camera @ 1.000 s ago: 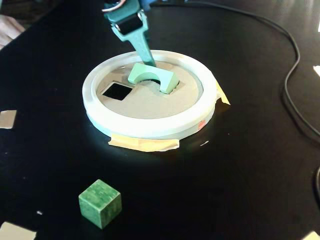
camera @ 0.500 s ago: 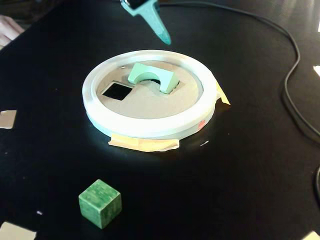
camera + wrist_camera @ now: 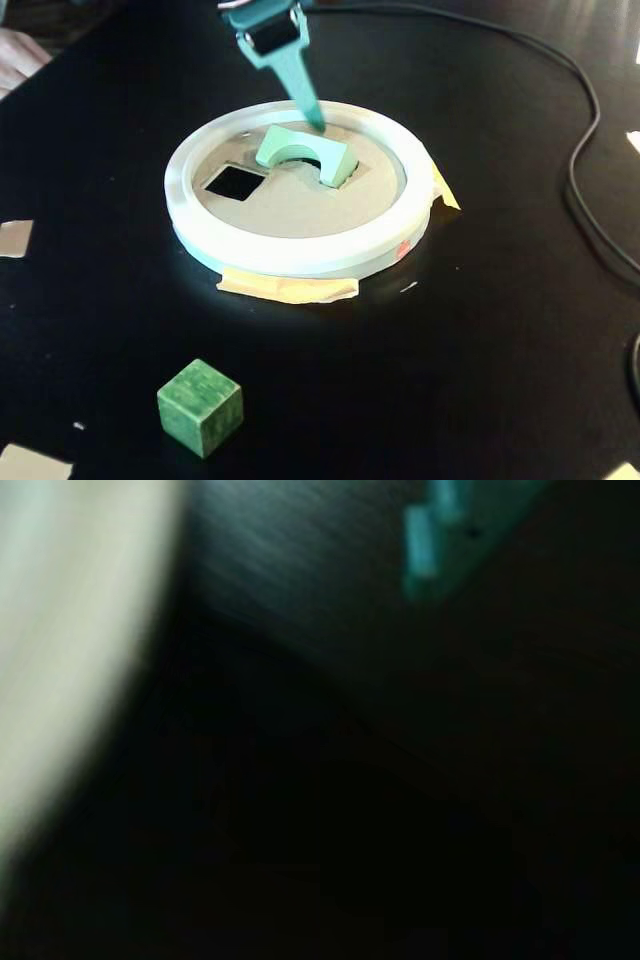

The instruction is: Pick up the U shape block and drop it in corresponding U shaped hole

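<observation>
Because the wrist view is dark and badly blurred, it gives only a pale curved band down the left edge, probably the white rim (image 3: 60, 650), and a teal piece of the gripper (image 3: 435, 540) at 1 o'clock; nothing else there can be made out. From the fixed view the arm is cut off by the top edge, so only the gripper (image 3: 316, 124) shows, as 1 narrow teal point slanting down; whether its fingers are together or apart I cannot tell. Its tip hangs at 12 o'clock from the block (image 3: 305, 153), just beside the block's back edge, and contact cannot be judged. On the tan disc (image 3: 300, 205) the block sits tilted over the hole (image 3: 312, 163), of which only a dark sliver shows under the arch. At 9 o'clock from the block is the square cutout (image 3: 234, 182), and the cube (image 3: 200, 406) lies well apart at 6 o'clock on the black table (image 3: 480, 330).
</observation>
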`<state>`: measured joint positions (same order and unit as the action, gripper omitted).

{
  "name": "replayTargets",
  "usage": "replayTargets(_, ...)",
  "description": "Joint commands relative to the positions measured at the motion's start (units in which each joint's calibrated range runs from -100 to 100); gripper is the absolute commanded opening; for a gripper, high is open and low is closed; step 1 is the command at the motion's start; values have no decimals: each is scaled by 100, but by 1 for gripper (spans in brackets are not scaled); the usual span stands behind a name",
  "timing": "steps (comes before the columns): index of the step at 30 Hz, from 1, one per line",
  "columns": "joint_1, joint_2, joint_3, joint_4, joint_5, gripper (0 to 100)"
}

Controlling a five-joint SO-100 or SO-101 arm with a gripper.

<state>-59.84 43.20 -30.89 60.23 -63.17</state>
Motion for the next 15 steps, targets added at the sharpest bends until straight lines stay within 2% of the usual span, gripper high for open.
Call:
replayTargets(1, 279, -205, -599, 585, 49, 100)
replayTargets(15, 179, -97, -526, 615, -147, 100)
